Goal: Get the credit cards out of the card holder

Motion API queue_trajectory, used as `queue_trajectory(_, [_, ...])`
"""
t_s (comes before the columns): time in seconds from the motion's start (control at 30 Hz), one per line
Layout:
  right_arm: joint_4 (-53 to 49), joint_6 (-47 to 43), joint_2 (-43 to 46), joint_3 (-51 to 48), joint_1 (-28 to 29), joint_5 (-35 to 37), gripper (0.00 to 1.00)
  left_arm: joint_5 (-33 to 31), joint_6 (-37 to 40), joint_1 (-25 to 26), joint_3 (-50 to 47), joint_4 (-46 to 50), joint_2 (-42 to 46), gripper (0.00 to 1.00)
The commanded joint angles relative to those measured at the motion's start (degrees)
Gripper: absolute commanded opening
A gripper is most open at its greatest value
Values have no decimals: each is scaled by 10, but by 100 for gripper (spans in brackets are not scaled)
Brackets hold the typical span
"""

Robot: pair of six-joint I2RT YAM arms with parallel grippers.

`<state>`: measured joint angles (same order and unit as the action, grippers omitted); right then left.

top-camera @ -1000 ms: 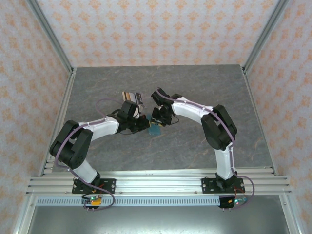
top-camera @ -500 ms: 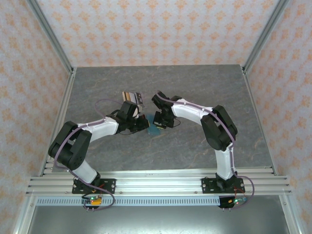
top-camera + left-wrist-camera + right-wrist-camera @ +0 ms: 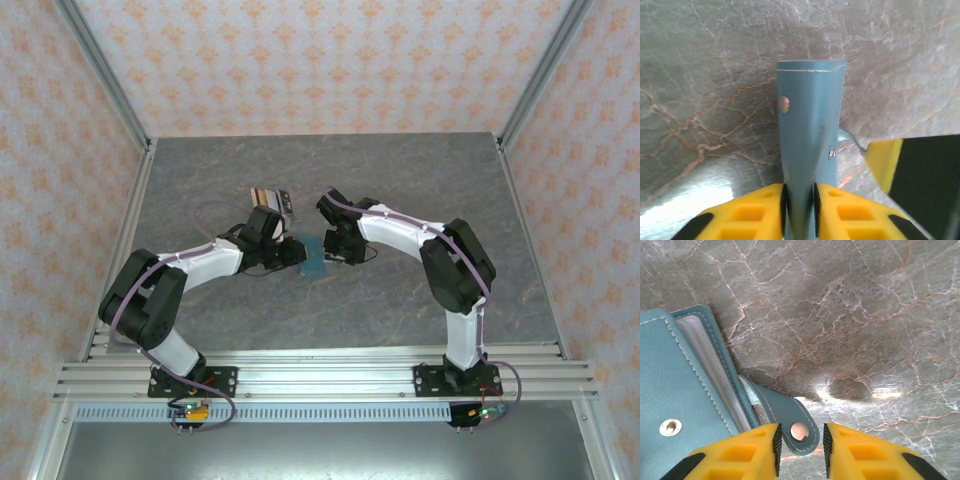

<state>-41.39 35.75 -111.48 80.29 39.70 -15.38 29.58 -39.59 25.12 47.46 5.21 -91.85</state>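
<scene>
The blue-grey card holder [image 3: 313,256] is held just above the table between the two arms. My left gripper [image 3: 799,200] is shut on its near edge, and the folded wallet [image 3: 810,115] stands on edge out from the pads, a snap stud on its side. My right gripper [image 3: 800,440] is open, with the wallet's strap tab [image 3: 799,426] and its metal snap lying between the jaws, touching neither pad clearly. The wallet's panel and pale inner pockets [image 3: 685,385] lie to the left. A few small cards [image 3: 269,195], brown, pale and black, lie on the table behind the left wrist.
The grey marble table [image 3: 420,180] is walled by patterned panels and metal posts on three sides. One yellow finger of the right gripper [image 3: 883,159] shows close beside the wallet in the left wrist view. The arm bases sit on the rail at the near edge.
The wallet has shifted slightly up and towards the left gripper and now stands more on edge. The right gripper has moved back a little to the right, away from it.
</scene>
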Motion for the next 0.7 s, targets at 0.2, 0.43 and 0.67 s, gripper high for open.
queue_trajectory(0.2, [-21,-70,-22,36,-1,33,33,-83,15,-13,25,85,31,58])
queue_trajectory(0.43, [-31,-199,-31,48,1,21,41,-122,15,-21,21,113,47,78])
queue_trajectory(0.67, [-38,-263,-36,60,3,48,41,-141,10,-31,12,120,60,89])
